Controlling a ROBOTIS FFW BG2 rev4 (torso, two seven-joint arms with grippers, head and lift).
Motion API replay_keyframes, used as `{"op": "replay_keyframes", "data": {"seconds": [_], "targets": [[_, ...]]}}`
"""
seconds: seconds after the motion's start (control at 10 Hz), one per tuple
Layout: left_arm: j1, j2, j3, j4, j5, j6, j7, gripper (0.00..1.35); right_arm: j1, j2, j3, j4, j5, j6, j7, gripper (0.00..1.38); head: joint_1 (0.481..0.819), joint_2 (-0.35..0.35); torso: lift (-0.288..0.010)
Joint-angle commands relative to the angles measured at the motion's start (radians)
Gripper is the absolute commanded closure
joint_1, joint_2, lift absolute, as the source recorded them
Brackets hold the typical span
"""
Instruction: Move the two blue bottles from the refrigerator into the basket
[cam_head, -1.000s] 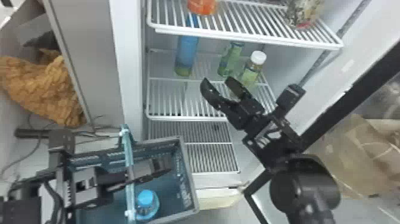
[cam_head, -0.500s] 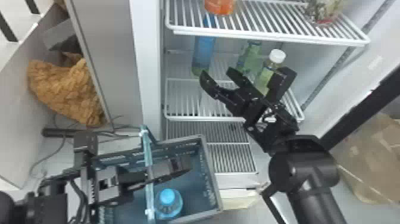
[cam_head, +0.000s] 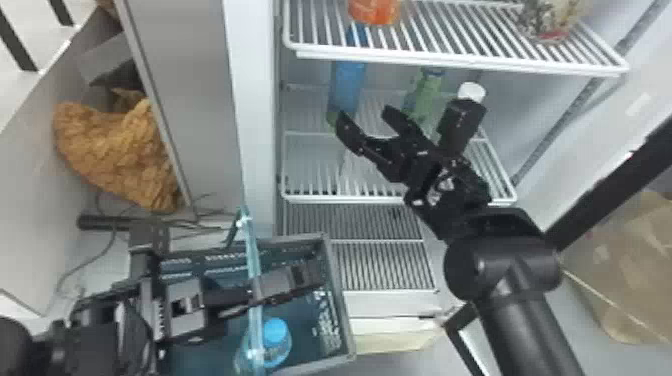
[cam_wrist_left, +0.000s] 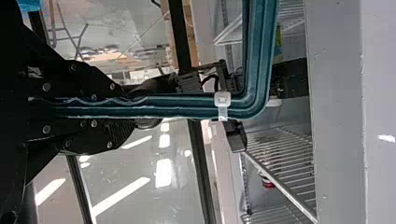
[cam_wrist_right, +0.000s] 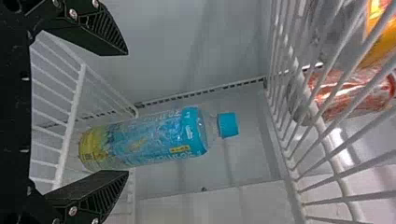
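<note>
My left gripper (cam_head: 255, 292) is closed around the handle (cam_head: 254, 260) of the blue-grey basket (cam_head: 340, 300). From its wrist, the left gripper (cam_wrist_left: 133, 106) has the teal handle (cam_wrist_left: 254, 56) between its fingers. Inside the basket is a blue-capped bottle (cam_head: 276, 340). On the refrigerator's middle shelf stands a blue bottle (cam_head: 346, 85), its top partly behind the upper shelf. Just in front of its lower part, my right gripper (cam_head: 366, 117) is open. In the right wrist view, the bottle (cam_wrist_right: 159, 137) lies beyond the spread right gripper (cam_wrist_right: 127, 112), nothing held.
Green bottles (cam_head: 424, 95), one white-capped, stand right of the blue one, partly behind the right gripper. The upper wire shelf (cam_head: 450, 57) overhangs them, carrying an orange container (cam_head: 375, 11) and a patterned one (cam_head: 547, 22). A fridge side wall (cam_head: 255, 125) rises left of the bottle.
The head view has shifted, moving the scene rightward. Relative to the shelf, my right gripper has moved left to the blue bottle, still open. The left one still holds the handle.
</note>
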Motion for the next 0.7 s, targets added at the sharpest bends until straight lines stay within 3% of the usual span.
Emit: {"op": "replay_keyframes", "data": {"seconds": [0.0,0.6], "targets": [[-0.001,0.0,0.0,0.0,0.001,0.003,0.0,1.2,-0.046,0.003,0.007,0.045,0.015,-0.007,-0.012,0.15,0.695,-0.141,-0.22],[-0.016,0.005,-0.002,0.0,0.001,0.005,0.0,1.2,-0.198,0.014,0.063,0.216,0.027,-0.017,-0.08,0.14,0.695,-0.137,-0.22]]}}
